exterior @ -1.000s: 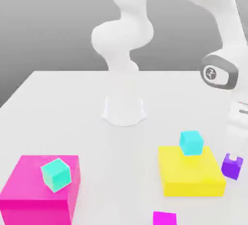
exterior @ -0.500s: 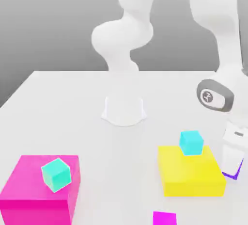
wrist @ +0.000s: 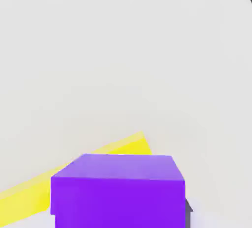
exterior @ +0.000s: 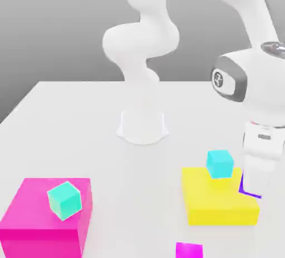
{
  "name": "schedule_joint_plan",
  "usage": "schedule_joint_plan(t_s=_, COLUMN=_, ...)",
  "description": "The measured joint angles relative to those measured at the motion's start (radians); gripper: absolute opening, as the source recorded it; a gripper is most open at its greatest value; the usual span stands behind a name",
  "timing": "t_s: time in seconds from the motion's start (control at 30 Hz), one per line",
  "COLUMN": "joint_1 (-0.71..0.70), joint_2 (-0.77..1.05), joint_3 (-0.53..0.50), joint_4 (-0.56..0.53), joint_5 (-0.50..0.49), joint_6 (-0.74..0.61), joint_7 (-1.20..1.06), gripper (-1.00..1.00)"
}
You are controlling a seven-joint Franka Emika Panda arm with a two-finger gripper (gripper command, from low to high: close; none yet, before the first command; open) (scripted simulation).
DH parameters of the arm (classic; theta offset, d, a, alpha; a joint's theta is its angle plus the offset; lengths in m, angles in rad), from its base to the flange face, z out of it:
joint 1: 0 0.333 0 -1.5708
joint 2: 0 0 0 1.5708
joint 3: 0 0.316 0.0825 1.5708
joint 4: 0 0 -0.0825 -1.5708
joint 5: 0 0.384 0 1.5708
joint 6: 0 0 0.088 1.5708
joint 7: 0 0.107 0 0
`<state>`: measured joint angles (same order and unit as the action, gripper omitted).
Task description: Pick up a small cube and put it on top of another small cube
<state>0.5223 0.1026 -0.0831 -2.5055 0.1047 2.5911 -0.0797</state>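
White tabletop [exterior: 72,123] under a plain grey backdrop carries everything in the scene. Out from the purple cube [exterior: 243,187]: in the exterior view just a sliver of it peeks out beside the arm's hand, at the right edge of the yellow block [exterior: 220,197], and from that angle it is hard to say whether it touches the table. In the hand view the purple cube [wrist: 118,190] sits large and square right under the camera, with a dark fingertip [wrist: 188,211] at one of its sides and a wedge of the yellow block [wrist: 64,178] behind it. The gripper [exterior: 257,187] is closed tight around the purple cube, fingers pointing straight down.

Above it the white hand hangs upright, the wrist with its grey round cap bent over at the exterior view's right, and the arm arches up out of the picture and back down to its round base [exterior: 142,126] at the middle of the table.

A cyan cube [exterior: 219,163] rests on top of the yellow block, near the hand. Well apart, at the exterior view's left, the teal cube [exterior: 64,200] sits turned at an angle on a big magenta block [exterior: 47,218]. A small magenta cube [exterior: 189,250] lies at the bottom edge, below the yellow block.
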Motion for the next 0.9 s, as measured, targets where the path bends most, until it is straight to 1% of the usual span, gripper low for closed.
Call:
schedule_joint_plan(t_s=0.13, joint_1=-0.119, joint_2=-0.038, joint_3=-0.047, joint_4=0.018, joint_5=-0.002, joint_6=-0.060, joint_7=-0.233, gripper=-1.00)
schedule_joint_plan(t_s=0.3, joint_1=-0.256, joint_2=-0.086, joint_3=-0.105, joint_4=0.038, joint_5=-0.027, joint_6=-0.126, joint_7=-0.509, gripper=-1.00)
schedule_joint_plan(t_s=0.63, joint_1=-0.523, joint_2=-0.178, joint_3=-0.238, joint_4=0.067, joint_5=-0.133, joint_6=-0.229, joint_7=-1.023, gripper=-1.00)
schedule_joint_plan(t_s=0.73, joint_1=-0.526, joint_2=-0.146, joint_3=-0.243, joint_4=0.058, joint_5=-0.118, joint_6=-0.188, joint_7=-1.084, gripper=-1.00)
schedule_joint_plan(t_s=0.87, joint_1=-0.526, joint_2=-0.065, joint_3=-0.243, joint_4=0.035, joint_5=-0.079, joint_6=-0.087, joint_7=-1.120, gripper=-1.00)
schedule_joint_plan(t_s=0.9, joint_1=-0.528, joint_2=-0.050, joint_3=-0.244, joint_4=0.030, joint_5=-0.073, joint_6=-0.068, joint_7=-1.124, gripper=1.00)
